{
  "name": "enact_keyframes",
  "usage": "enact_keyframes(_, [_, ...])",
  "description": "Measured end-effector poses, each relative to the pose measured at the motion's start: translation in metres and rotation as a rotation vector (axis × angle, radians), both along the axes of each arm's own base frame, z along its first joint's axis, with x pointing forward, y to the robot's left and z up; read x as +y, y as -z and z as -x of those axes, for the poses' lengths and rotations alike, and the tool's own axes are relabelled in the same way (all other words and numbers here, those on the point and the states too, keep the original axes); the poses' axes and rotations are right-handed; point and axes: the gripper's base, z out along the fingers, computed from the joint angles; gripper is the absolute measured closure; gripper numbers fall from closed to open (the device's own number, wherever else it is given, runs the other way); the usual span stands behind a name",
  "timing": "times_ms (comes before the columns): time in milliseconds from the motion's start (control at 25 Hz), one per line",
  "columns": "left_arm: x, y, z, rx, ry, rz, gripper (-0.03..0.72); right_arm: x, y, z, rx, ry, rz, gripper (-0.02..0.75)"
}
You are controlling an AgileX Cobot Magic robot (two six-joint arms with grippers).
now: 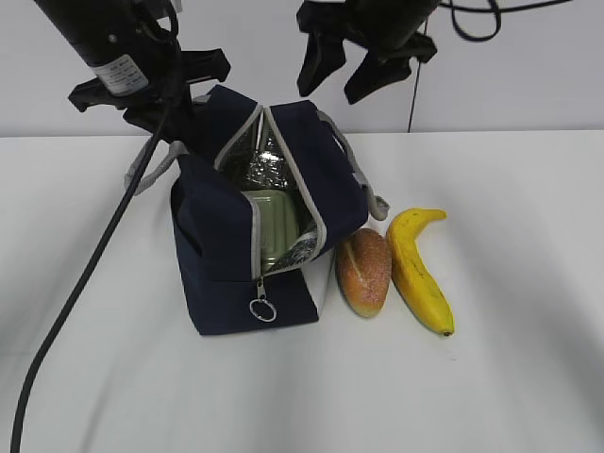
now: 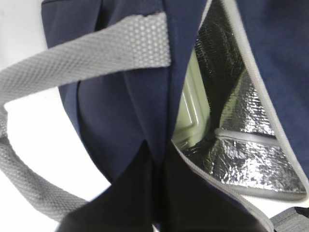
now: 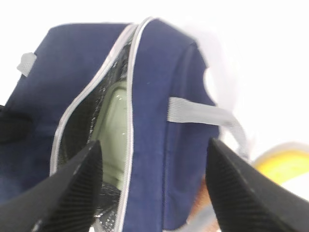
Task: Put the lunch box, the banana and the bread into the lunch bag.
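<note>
The navy lunch bag (image 1: 245,236) stands mid-table, its zipper open and foil lining showing. The lunch box (image 1: 276,225), with its sage-green lid, lies inside the bag; it also shows in the left wrist view (image 2: 193,106) and the right wrist view (image 3: 116,130). The bread (image 1: 364,272) lies on the table right of the bag, and the banana (image 1: 420,269) lies right of the bread. My left gripper (image 1: 175,123) is shut on the bag's left flap (image 2: 145,121) at its top edge. My right gripper (image 1: 344,71) hangs open and empty above the bag's right flap (image 3: 159,121).
A grey strap handle (image 2: 72,63) loops beside the left gripper, and another (image 1: 363,179) hangs on the bag's right side. The zipper's ring pull (image 1: 262,310) hangs at the bag's front. A black cable (image 1: 85,274) trails across the left of the white table (image 1: 528,377).
</note>
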Motion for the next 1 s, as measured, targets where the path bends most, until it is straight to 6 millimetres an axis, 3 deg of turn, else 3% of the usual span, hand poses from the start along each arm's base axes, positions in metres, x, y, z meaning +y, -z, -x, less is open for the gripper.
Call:
enact_keyframes(160, [0.000,0.000,0.000,-0.001,0.000,-0.003,0.689,-0.015,-0.045,0.020,-0.101,0.058,0.060,0.225])
enact_keyframes(240, [0.001,0.000,0.000,-0.002,0.000,-0.007,0.689,-0.025,-0.057,0.030,-0.125,0.102,0.110,0.225])
enact_keyframes(360, [0.001,0.000,0.000,-0.002,0.000,-0.007,0.690,-0.036,-0.056,0.040,-0.111,0.160,0.193,0.225])
enact_keyframes(600, [0.001,0.000,0.000,-0.003,0.001,-0.009,0.690,-0.051,-0.010,0.071,0.041,0.161,0.295,0.225])
enact_keyframes(1000, [0.001,0.000,0.000,-0.004,0.003,-0.011,0.690,-0.066,0.050,0.113,0.103,0.168,0.335,0.225])
